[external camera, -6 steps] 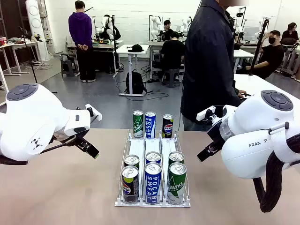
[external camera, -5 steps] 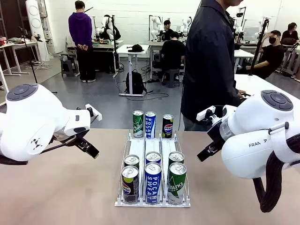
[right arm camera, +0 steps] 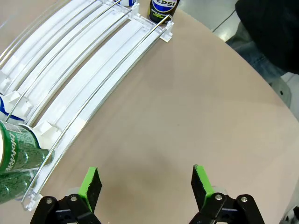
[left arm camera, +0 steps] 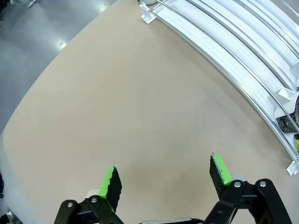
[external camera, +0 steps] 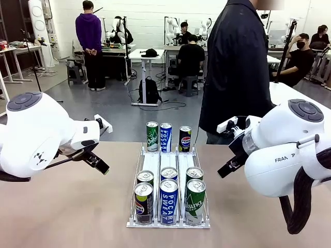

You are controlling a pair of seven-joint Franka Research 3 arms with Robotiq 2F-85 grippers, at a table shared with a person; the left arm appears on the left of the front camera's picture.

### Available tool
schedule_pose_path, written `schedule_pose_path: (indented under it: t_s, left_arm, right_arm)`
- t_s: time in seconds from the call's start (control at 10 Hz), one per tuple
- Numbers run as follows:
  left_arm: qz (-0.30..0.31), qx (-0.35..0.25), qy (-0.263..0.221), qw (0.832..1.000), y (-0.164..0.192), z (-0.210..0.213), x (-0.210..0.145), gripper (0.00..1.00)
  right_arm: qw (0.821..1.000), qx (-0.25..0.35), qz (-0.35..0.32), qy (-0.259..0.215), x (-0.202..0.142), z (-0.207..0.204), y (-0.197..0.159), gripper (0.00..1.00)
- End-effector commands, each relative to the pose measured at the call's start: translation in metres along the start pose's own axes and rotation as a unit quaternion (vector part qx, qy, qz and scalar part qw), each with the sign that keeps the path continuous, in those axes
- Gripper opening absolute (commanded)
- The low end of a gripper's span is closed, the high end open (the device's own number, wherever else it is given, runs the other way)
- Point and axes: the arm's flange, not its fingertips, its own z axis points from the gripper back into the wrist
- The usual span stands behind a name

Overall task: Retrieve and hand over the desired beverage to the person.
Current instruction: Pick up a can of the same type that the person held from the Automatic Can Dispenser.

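Poised w/ L end effector (left arm camera: 164,179) & R end effector (right arm camera: 145,184) both spread, empty, above surface (external camera: 77,206) beside can rack (external camera: 151,163); person (external camera: 238,67) opposite.

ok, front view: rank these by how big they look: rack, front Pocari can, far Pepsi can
1. rack
2. front Pocari can
3. far Pepsi can
The front can sits nearer the camera, so its lead over the Pepsi can may be partly nearness. Real sizes are unsure.
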Motion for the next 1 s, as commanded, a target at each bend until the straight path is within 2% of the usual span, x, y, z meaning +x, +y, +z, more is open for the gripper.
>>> schedule_pose_path:
  t_s: [0.0, 0.6, 0.7, 0.9]
  left_arm:
    - [0.0, 0.0, 0.0, 1.0, 0.0, 0.0, 0.0, 1.0]
    - [0.0, 0.0, 0.0, 1.0, 0.0, 0.0, 0.0, 1.0]
    - [-0.022, 0.01, 0.006, 1.0, -0.006, 0.02, 0.016, 1.0]
    - [-0.033, 0.027, 0.006, 0.999, 0.007, 0.091, 0.066, 1.0]
  right_arm:
    - [1.0, 0.0, 0.0, 0.0, 0.0, 0.0, 0.0, 1.0]
    - [1.0, 0.0, 0.0, 0.0, 0.0, 0.0, 0.0, 1.0]
    - [1.0, 0.0, 0.0, 0.0, 0.0, 0.0, 0.0, 1.0]
    - [0.999, -0.026, -0.018, 0.013, 0.029, 0.087, -0.022, 1.0]
